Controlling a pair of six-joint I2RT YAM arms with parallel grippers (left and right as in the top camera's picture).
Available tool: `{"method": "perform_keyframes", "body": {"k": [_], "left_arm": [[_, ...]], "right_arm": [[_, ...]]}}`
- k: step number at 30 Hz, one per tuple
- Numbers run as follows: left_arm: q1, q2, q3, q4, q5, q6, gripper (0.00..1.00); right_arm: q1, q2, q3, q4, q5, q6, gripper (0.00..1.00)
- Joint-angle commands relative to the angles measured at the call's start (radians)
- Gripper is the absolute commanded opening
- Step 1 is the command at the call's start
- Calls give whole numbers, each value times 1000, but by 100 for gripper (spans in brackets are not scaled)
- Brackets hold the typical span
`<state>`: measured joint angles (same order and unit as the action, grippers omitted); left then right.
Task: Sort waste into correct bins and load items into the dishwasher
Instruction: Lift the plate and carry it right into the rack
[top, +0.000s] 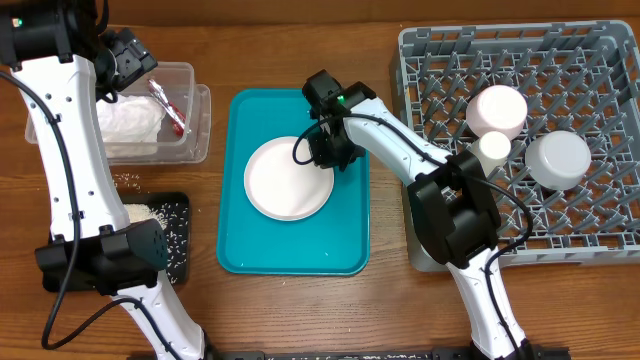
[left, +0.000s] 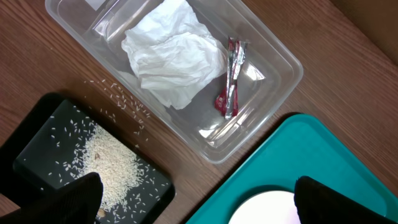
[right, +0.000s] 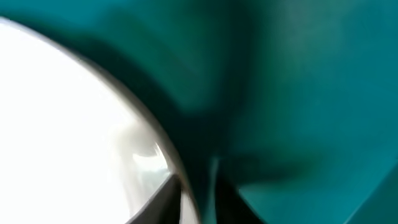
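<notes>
the plate (top: 285, 180) lies flat on the teal tray (top: 240, 250), a little toward the tray's left edge, and nothing else rests on that tray. the right gripper (top: 312, 152) is down at the plate's rim on the side facing the tray's back right corner. its wrist view is a close blur of white rim against teal, with dark finger shapes at the bottom, so i cannot tell whether the fingers are closed on the rim or only beside it. the right arm reaches in from the front left corner of the dish rack (top: 420, 60) and crosses over the tray's right edge.

the rack fills the table's (top: 380, 310) right side. among its pegs near the middle sit the pink-white bowl (top: 497, 110), the cup (top: 493, 148) just in front of it, and the white bowl (top: 558, 158) toward the rack's right edge.

the left gripper (left: 199, 198) hangs wide open with nothing between its fingers (left: 81, 196), above the clear tub (left: 273, 56). the tub sits at the table's back left corner and holds the napkin (left: 171, 56) and the wrapper (left: 231, 78), touching side by side. the black tray (left: 37, 134) lies at the table's left edge, in front of the tub, with rice (left: 115, 165) heaped on it. a few grains are scattered on the bare wood between the two. from overhead, the left arm hides part of the black tray and the tub's left end.
</notes>
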<state>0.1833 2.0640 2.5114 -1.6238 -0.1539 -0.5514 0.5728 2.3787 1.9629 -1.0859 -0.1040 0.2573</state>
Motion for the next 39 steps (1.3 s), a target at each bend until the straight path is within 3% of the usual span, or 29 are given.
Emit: {"method": "perform_keyframes", "body": {"k": [1,10,21,30,39], "left_arm": [[-7,-5,10,2,2,-6,100],[-7,-5,10,2,1,-6,100],[-7,-5,10,2,1,-6,100],[-7,-5,10,2,2,-6,100],[-7,-5,10,2,2,-6,100]], "right_arm": [[-1,8,0,-8,-2,32,6],[-59,-6,233,-169,126,32,4],[-248,-40,686,-415,546,152,4],[-388,-39,720,-492,731,249,4],[-405,-37,708,-455,818,249,4]]}}
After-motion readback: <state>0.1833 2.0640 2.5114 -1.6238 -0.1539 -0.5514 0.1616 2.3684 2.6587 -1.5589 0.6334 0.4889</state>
